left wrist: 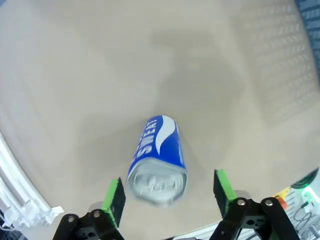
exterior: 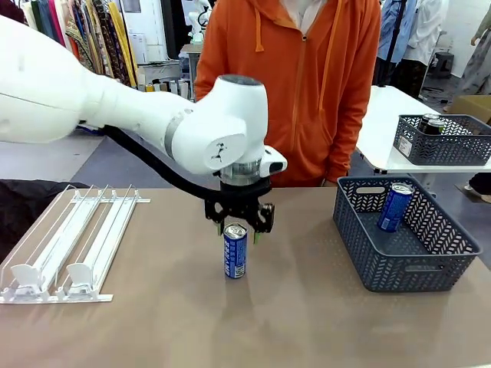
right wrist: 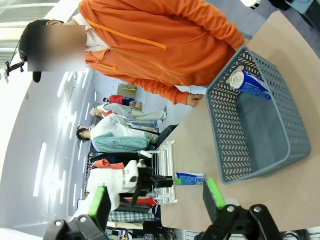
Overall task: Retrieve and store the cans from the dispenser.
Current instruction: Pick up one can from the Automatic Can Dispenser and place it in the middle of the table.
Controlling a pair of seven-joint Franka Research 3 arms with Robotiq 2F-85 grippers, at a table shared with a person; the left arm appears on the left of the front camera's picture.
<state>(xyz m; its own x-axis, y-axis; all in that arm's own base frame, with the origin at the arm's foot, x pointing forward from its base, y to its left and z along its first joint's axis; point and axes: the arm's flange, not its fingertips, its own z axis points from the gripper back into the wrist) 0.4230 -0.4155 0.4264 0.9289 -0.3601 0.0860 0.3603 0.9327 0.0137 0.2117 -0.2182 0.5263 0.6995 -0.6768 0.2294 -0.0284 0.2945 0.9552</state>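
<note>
my left claw hangs spread over an upright blue can, green pads either side of its silver top, not touching. the can stands mid-bench on the smooth tan surface. my right claw is spread, pinching nothing. the ribbed clear-and-white dispenser lies along the left edge. a second blue can leans inside the grey lattice basket near the right edge.

The glossy white rounded left arm carries a black cable and ends in a black two-fingered hand with green pads.
</note>
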